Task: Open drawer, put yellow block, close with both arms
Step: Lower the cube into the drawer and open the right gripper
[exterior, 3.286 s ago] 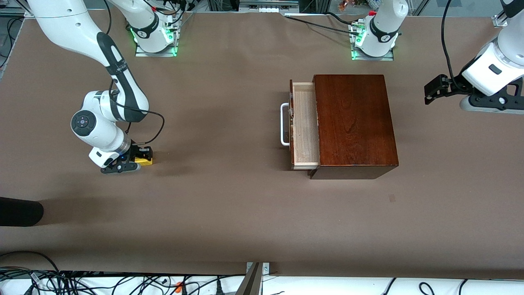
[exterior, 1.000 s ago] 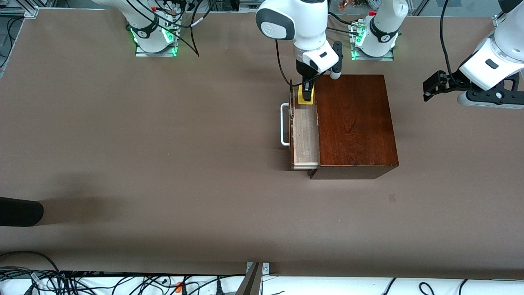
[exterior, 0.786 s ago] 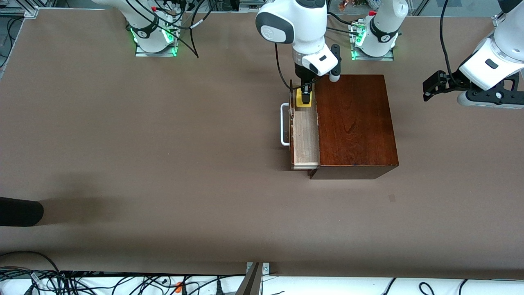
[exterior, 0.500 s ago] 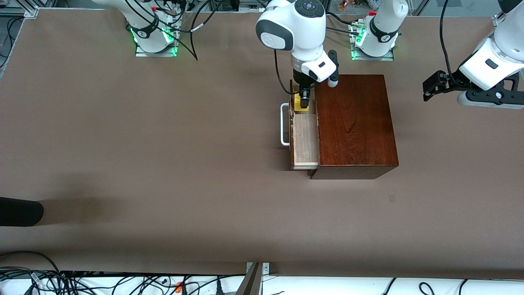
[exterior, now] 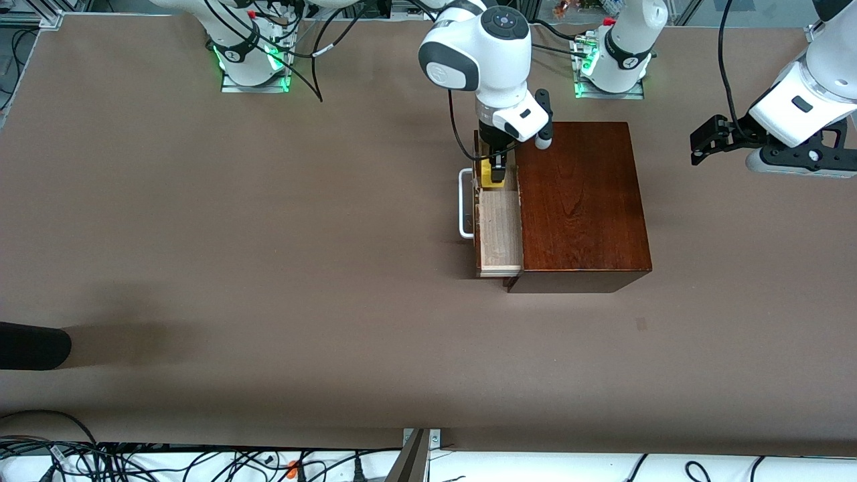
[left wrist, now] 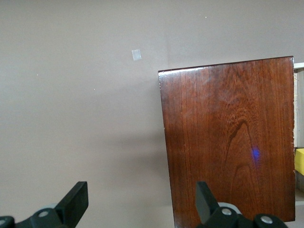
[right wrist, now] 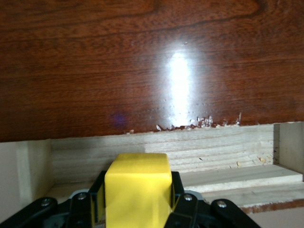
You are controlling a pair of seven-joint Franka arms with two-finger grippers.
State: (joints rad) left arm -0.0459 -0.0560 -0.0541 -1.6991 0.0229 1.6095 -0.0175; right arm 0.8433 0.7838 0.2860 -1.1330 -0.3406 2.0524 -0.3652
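Front view shows you the right claw (exterior: 497, 173), clenched on the yellow block (exterior: 496, 178), has sunk into the open drawer (exterior: 499, 227); release comes next. Left claw (exterior: 710, 139) waits released, over the surface (exterior: 268, 268).

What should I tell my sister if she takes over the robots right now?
Right hand: shut on the yellow block, down in the open drawer at the end nearest the robots' bases.
Left hand: open, empty, waiting over bare table at the left arm's end, beside the wooden box.
Done: drawer pulled partly out, block picked up and carried there.
Left: let go of the block, lift the right hand out, push the drawer shut with both arms.
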